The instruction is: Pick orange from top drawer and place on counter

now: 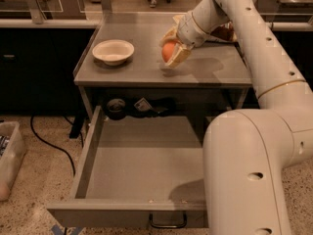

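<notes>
The white arm [254, 180] fills the right side of the view. Its thick lower section stands in front of the right end of the open drawer [88, 153] and hides that corner. From there a slimmer section climbs along the right edge of the worktop [210, 67] and bends over at the top of the picture. The forearm then slants down and to the left across the worktop's back right part. At its end the hand [172, 58] points down and leftward over the middle of the worktop, with its pale fingers [180, 54] pinching the orange [168, 51] from either side. The orange sits low above the surface, with a shadow right beneath it; whether the fingertips touch the metal cannot be told. A white bowl [113, 51] stands upright on the left part of the worktop, well apart from the hand. A brownish thing [226, 33] lies behind the wrist, mostly hidden. The drawer is pulled far out below, its dark handle [167, 222] facing the camera. In the gap behind it lie a dark round object [116, 107] and a dark bundle [155, 106].
</notes>
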`<state>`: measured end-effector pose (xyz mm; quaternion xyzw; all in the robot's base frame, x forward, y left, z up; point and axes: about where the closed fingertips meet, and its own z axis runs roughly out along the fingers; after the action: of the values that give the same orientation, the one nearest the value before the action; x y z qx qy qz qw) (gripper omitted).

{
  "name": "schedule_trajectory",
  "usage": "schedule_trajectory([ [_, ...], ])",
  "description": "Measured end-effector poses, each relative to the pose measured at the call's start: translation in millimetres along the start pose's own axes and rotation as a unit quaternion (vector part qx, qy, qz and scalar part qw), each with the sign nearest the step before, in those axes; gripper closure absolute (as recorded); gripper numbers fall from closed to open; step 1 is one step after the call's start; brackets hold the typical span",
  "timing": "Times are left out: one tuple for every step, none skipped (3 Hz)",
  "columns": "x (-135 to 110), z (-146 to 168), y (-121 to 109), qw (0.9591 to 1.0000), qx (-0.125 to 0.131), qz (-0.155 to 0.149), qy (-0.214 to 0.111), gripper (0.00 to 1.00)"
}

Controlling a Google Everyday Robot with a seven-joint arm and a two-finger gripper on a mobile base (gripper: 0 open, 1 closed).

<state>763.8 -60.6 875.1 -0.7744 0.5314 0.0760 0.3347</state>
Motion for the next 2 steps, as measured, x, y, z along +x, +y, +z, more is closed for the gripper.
schedule_trajectory([
  [9.1, 14.9, 13.4, 0.9991, -0.011, 0.025, -0.032, 1.00],
  [11.8, 24.3, 24.2, 0.9981, -0.026, 0.035, -0.043, 1.00],
])
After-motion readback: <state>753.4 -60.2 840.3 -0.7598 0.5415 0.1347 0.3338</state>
